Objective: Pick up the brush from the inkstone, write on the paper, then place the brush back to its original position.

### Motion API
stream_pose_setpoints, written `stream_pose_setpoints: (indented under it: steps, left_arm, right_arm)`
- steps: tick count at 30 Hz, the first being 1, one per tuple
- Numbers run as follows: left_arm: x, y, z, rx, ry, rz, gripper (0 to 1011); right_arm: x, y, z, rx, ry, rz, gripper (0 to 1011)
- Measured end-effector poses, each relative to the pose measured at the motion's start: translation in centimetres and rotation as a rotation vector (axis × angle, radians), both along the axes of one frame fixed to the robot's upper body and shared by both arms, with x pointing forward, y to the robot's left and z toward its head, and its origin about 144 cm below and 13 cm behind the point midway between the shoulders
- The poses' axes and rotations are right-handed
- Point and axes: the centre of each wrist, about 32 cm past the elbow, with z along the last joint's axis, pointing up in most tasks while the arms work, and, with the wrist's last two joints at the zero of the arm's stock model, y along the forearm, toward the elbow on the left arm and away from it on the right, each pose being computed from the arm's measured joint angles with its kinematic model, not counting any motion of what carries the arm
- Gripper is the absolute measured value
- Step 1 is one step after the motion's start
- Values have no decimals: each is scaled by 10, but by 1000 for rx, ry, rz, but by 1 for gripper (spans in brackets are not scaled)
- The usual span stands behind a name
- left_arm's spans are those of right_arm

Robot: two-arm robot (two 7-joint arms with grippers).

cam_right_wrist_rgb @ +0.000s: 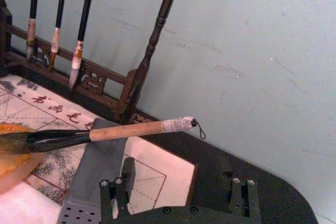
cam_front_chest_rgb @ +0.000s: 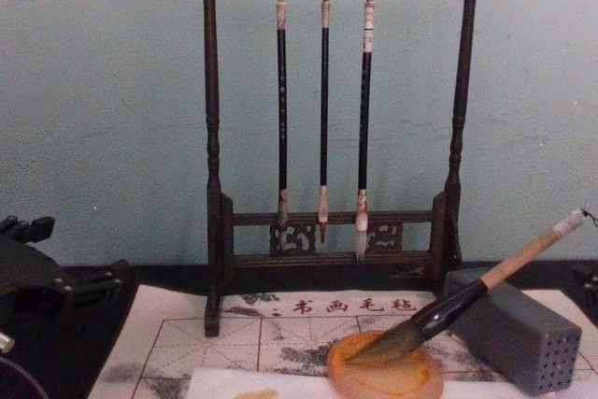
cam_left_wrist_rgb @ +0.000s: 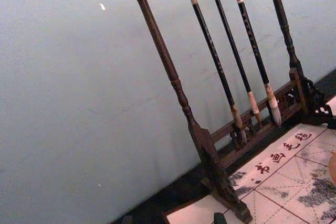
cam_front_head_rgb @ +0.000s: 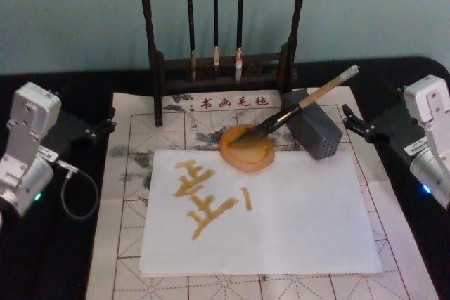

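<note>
The brush lies with its dark tuft in the orange inkstone and its tan handle leaning on a grey block. From the chest it is the brush slanting up from the inkstone. The white paper lies in front and carries several amber strokes on its left half. My left gripper sits open at the mat's left edge, away from everything. My right gripper is open just right of the block, and in its wrist view the gripper stands below the brush without touching it.
A dark wooden rack with three thin black-handled brushes stands behind the inkstone. A gridded felt mat lies under the paper on the black table. A grey cable loops by my left arm.
</note>
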Motion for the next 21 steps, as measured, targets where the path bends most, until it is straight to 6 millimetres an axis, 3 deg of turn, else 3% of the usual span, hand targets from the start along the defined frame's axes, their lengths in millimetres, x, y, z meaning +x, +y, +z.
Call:
stream_pose_setpoints:
  steps: [21]
  left_arm:
    - [0,0,0,0,0,0,1001]
  right_arm:
    - [0,0,0,0,0,0,1002]
